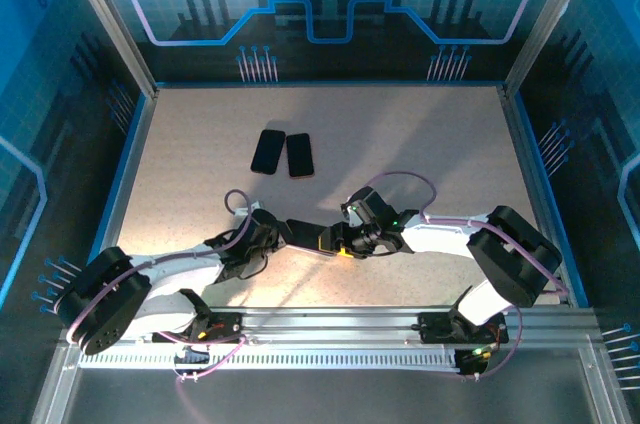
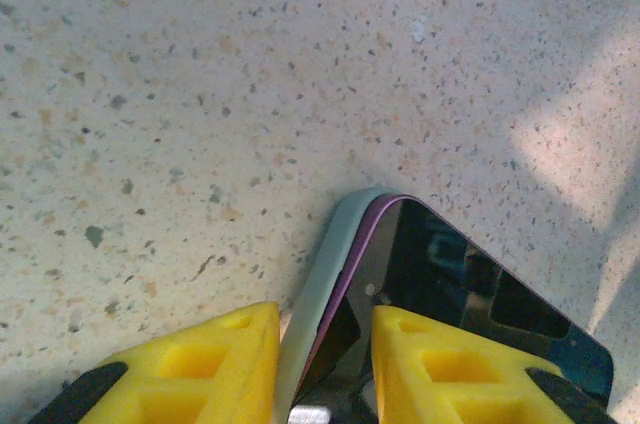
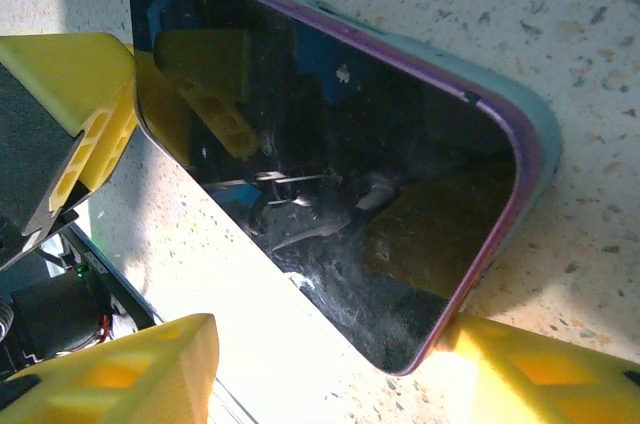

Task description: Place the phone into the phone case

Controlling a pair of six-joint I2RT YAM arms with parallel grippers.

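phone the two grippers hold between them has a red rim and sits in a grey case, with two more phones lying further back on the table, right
Not quite: the rim is purple, not red. The right wrist view shows the phone edged in purple inside the grey case. The rest holds: the left gripper and right gripper hold it between them, and two more phones lie further back on the table.

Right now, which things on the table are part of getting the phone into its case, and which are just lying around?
In the job:
- phone, purple-edged, dark screen
- phone case, pale, around the phone's edge
- left gripper, fingers on the phone and case
- right gripper, at the phone

Lying about:
- two dark phones, side by side farther back on the table
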